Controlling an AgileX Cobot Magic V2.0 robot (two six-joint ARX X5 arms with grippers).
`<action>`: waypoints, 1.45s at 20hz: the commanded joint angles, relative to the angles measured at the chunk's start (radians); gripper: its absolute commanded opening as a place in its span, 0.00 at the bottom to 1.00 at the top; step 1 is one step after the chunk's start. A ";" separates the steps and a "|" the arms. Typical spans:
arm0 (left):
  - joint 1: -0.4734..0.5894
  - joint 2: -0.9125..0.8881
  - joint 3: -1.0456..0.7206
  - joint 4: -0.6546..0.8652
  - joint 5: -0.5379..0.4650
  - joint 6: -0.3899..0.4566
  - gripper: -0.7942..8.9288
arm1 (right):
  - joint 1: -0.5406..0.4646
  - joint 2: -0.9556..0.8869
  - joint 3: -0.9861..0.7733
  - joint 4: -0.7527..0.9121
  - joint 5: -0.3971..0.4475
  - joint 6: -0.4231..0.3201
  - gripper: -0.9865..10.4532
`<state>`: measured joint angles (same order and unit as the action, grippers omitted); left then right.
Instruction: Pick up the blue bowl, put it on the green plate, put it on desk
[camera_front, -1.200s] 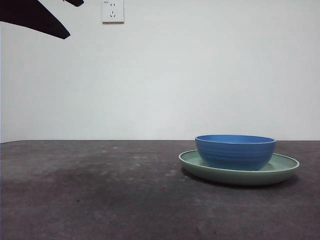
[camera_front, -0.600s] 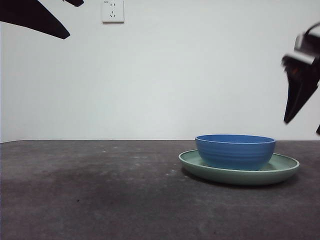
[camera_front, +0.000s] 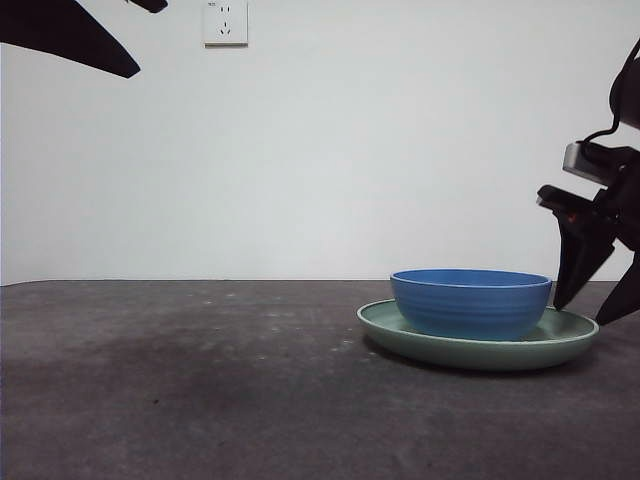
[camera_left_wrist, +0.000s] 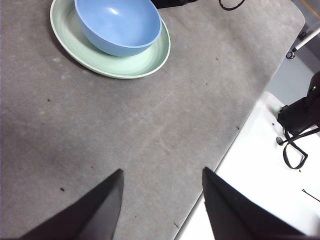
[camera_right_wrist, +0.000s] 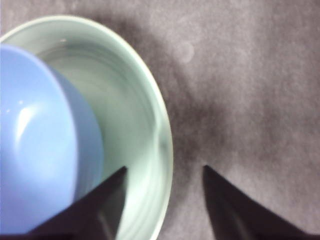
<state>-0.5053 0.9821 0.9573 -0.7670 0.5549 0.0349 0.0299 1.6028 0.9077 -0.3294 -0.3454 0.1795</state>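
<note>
The blue bowl (camera_front: 470, 302) sits inside the green plate (camera_front: 567, 337) on the desk (camera_front: 200, 390), right of centre. My right gripper (camera_front: 597, 298) is open and low at the right edge, just above the plate's right rim. In the right wrist view the right gripper (camera_right_wrist: 164, 180) straddles the plate's rim (camera_right_wrist: 162, 140), with the bowl (camera_right_wrist: 40, 135) to one side. My left gripper (camera_left_wrist: 161, 182) is open and empty, high above the desk, far from the bowl (camera_left_wrist: 118, 25) and plate (camera_left_wrist: 145, 62). It shows as a black tip (camera_front: 70, 35) at the top left.
A white wall socket (camera_front: 225, 22) is on the back wall. The desk's edge (camera_left_wrist: 235, 135) runs beside a white surface with black cables (camera_left_wrist: 295, 150) in the left wrist view.
My right gripper came in from the right edge and moved down and left, now low beside the plate's right rim. The bowl, plate and left arm have not moved.
</note>
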 joint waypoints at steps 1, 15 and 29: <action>-0.006 0.006 0.010 0.005 0.007 0.000 0.34 | 0.003 0.049 0.014 0.005 -0.006 -0.011 0.25; -0.006 0.006 0.010 0.004 0.006 0.000 0.34 | -0.002 0.038 0.014 0.049 -0.034 0.020 0.09; -0.006 0.006 0.010 0.005 0.006 0.000 0.34 | 0.066 -0.143 0.024 0.076 -0.127 0.140 0.09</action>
<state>-0.5053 0.9821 0.9573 -0.7670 0.5552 0.0349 0.0921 1.4536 0.9089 -0.2638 -0.4610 0.2935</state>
